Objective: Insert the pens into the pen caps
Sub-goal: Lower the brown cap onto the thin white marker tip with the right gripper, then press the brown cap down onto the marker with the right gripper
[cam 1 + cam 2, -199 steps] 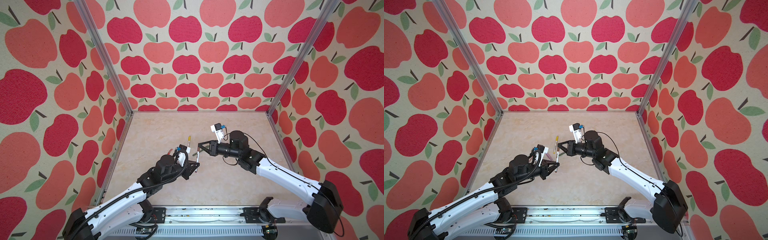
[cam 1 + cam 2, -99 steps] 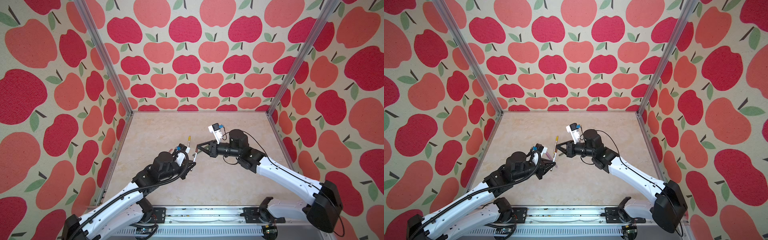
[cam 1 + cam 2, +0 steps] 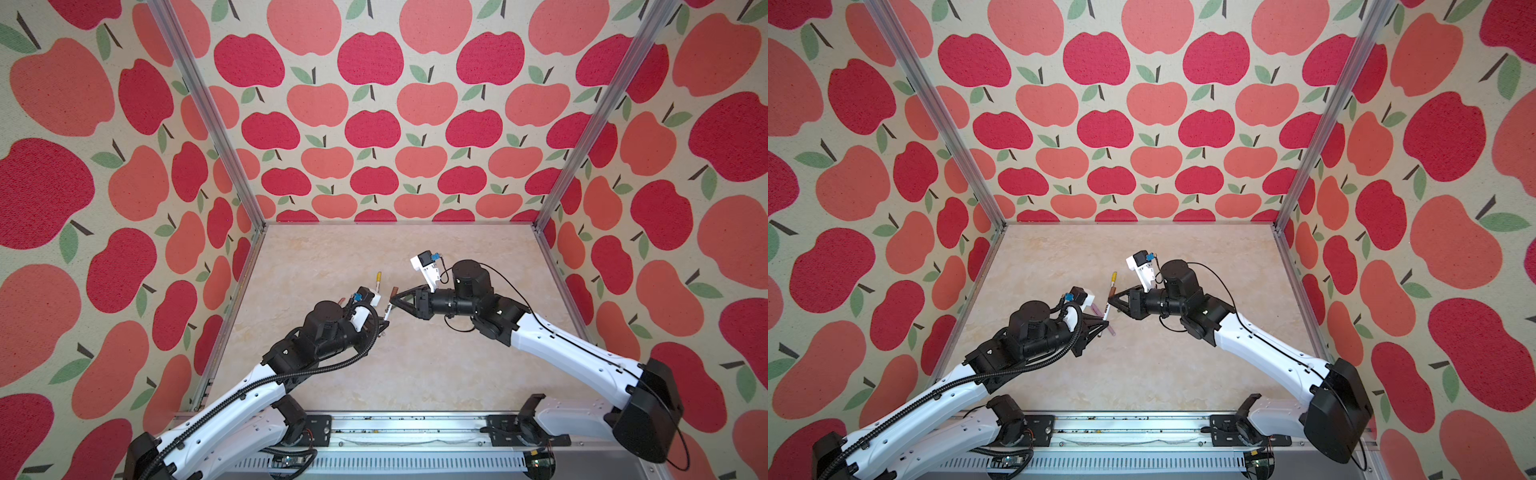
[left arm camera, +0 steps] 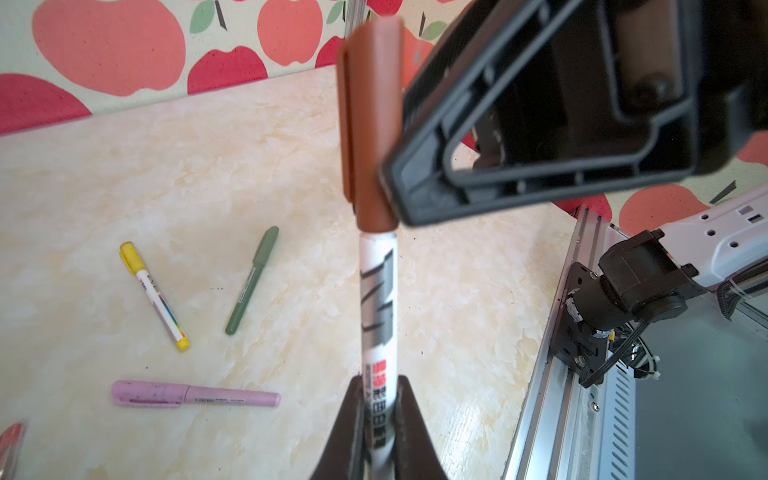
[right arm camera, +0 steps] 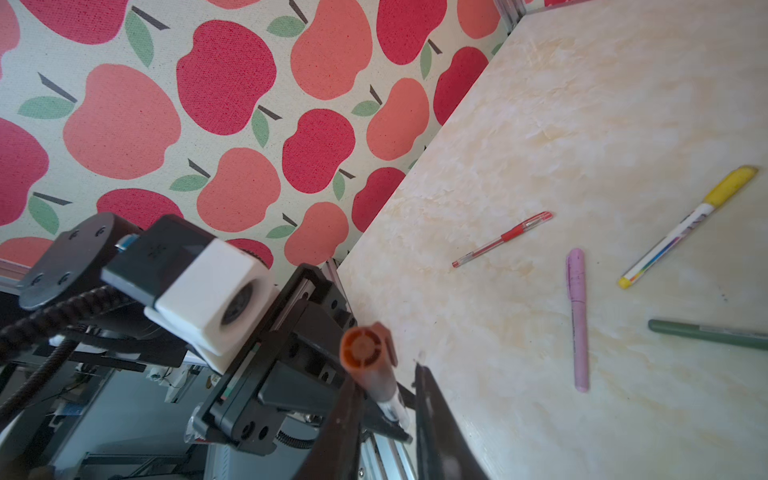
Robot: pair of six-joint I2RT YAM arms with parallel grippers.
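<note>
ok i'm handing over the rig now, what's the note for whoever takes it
Grippers: left gripper shut on the white pen with black print, above the table; right gripper open, jaws either side of the brown cap.
Done: brown cap sits on that pen; yellow pen, green pen, lilac pen lie capped on the table, red pen seemingly too.
Left: back the right gripper off, lay the pen down.

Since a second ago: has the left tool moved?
Yes. The left tool, shut on the black-print pen, has shifted slightly away from the front rail, further into the table.
</note>
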